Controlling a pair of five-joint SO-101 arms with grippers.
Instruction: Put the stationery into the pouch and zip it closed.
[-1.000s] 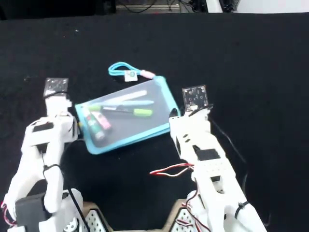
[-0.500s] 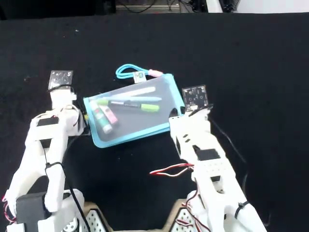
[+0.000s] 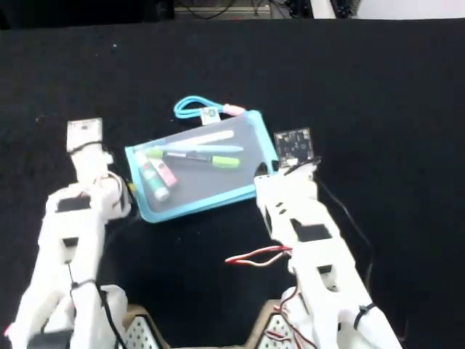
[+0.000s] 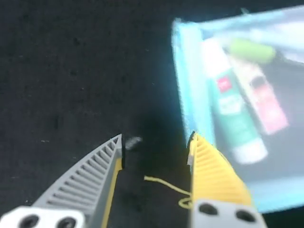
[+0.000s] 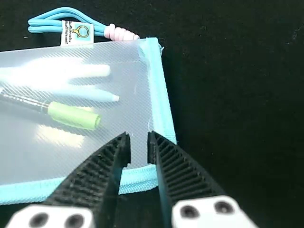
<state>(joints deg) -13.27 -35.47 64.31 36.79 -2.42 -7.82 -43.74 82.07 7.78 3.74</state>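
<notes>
At the near edge of the black desk (image 3: 378, 94) the two white arms rose side by side, a loop of red and white wires (image 3: 254, 256) hanging off the right one. The left gripper (image 4: 156, 139) hung over bare desk just beside the pouch's left short end, its grey and yellow jaws spread wide with nothing between them; in the left wrist view the yellow jaw overlapped the blue border. The right gripper (image 5: 138, 136) had its black jaws drawn close together, empty above the near long edge of the pouch (image 3: 211, 187) just beside its right near corner.

The pouch lay flat near the middle of the desk, a little toward the left side and turned so that its right end sat farther back. It was translucent with a light blue border. Inside, at the left end, lay a green-and-white glue stick (image 3: 150, 179) and a pink one (image 3: 168, 174) side by side. Beyond them lay a marker with a green cap (image 3: 211, 160), a pale blue pen (image 3: 218, 150) and a white pen (image 3: 211, 138). From the far right corner a blue strap (image 3: 189, 107) looped out over the desk, with pink beads (image 3: 234, 111) and a white tag (image 3: 211, 115).
</notes>
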